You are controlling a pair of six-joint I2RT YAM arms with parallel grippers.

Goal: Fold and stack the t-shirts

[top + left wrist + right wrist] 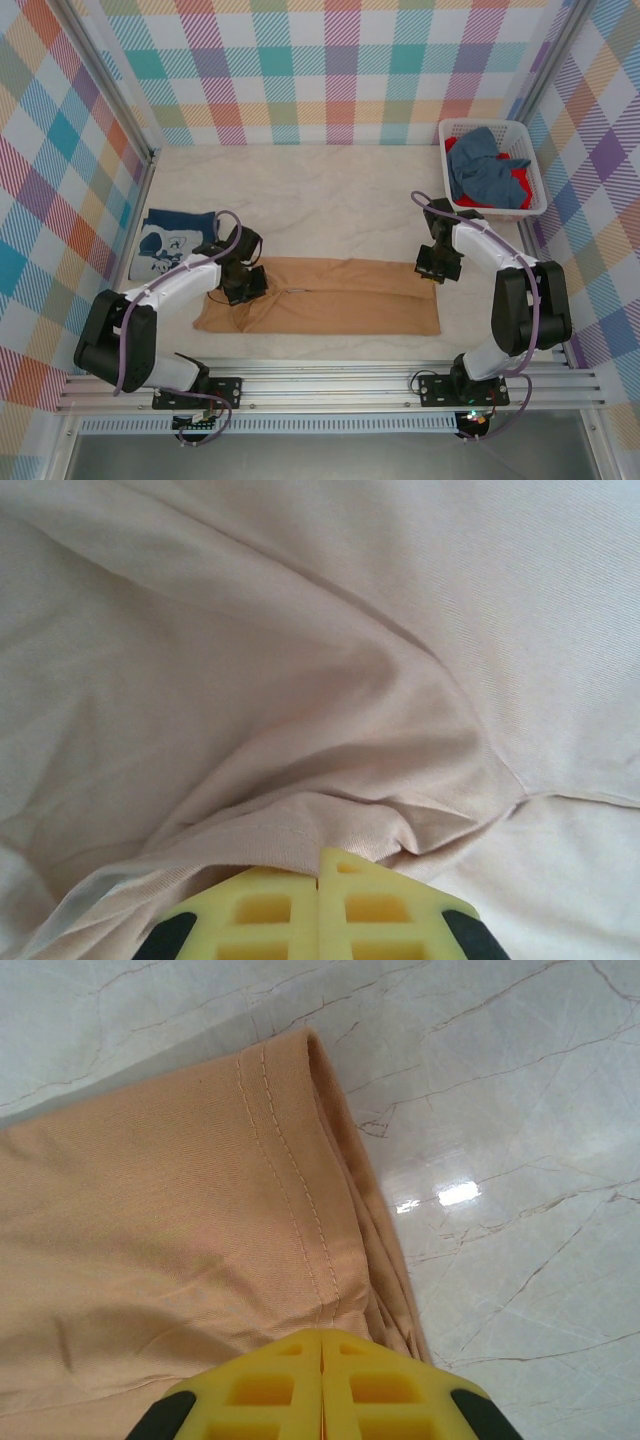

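Top external: tan t-shirt (330, 295) folded into a long flat band across the near middle of the table (330, 190), smooth toward its right end, rumpled toward its left. Left gripper (243, 283) down on the rumpled left part, right gripper (437, 265) at the far right corner. Navy t-shirt (175, 245) with pale print folded just beyond the left end. White lattice basket (490, 125) in the far right corner, holding a crumpled blue t-shirt (485, 170) over a red t-shirt (515, 180). Left wrist: tan t-shirt (300, 680) gathered in soft ridges, left gripper (320, 865) closed, a bunched fold pinched at its tips. Right wrist: tan t-shirt (150, 1210) with double-stitched hem, layered edge lying on the marbled table (500, 1110); right gripper (320, 1338) closed on the hem corner.
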